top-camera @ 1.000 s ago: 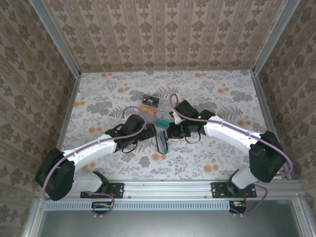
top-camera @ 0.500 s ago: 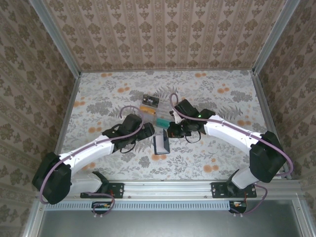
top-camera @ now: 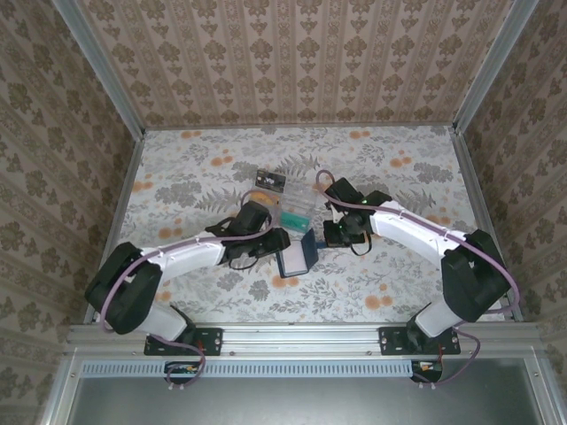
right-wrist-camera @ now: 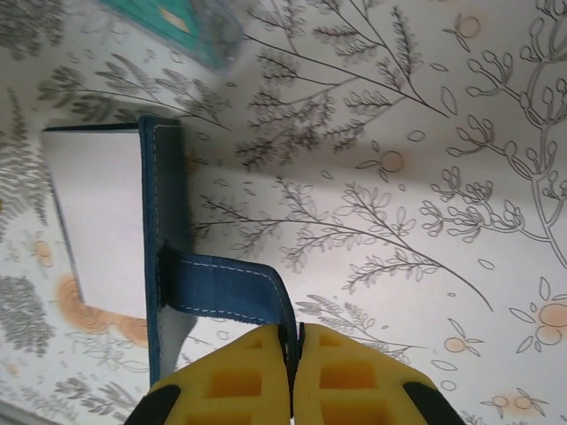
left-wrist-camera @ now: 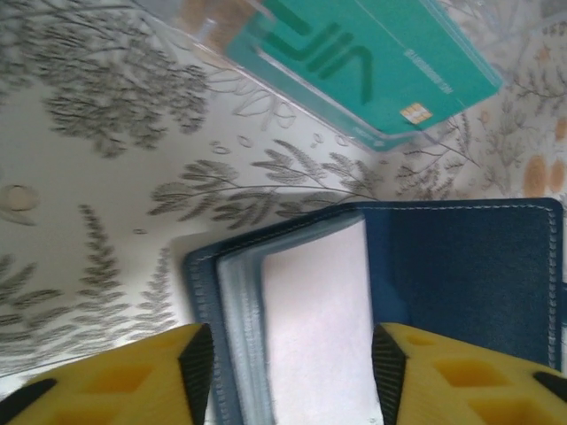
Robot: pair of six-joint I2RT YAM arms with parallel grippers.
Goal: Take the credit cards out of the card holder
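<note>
**Your right claw [right-wrist-camera: 290, 359] pinches the tab [right-wrist-camera: 221, 288] of the open card holder [top-camera: 297, 257]**

On the bench [top-camera: 390, 177], the card holder lies between your arms. Its pale leaves [left-wrist-camera: 314, 336] run lengthwise straight out from your left claw [left-wrist-camera: 288, 381], the nearer one. That claw sits half spread astride them; whether it bites, you cannot tell. Beyond lies a teal credit card [left-wrist-camera: 354, 53] in a clear sleeve [left-wrist-camera: 221, 35], its lettering possibly "VIP".

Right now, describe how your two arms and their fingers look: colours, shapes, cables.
The left arm and right arm have smooth white link shells joined by bulky black joint housings. Purple cables loop along both. The left fingers and right fingers are yellow blocks with square recessed pockets; the left pair show black inner edges.
</note>
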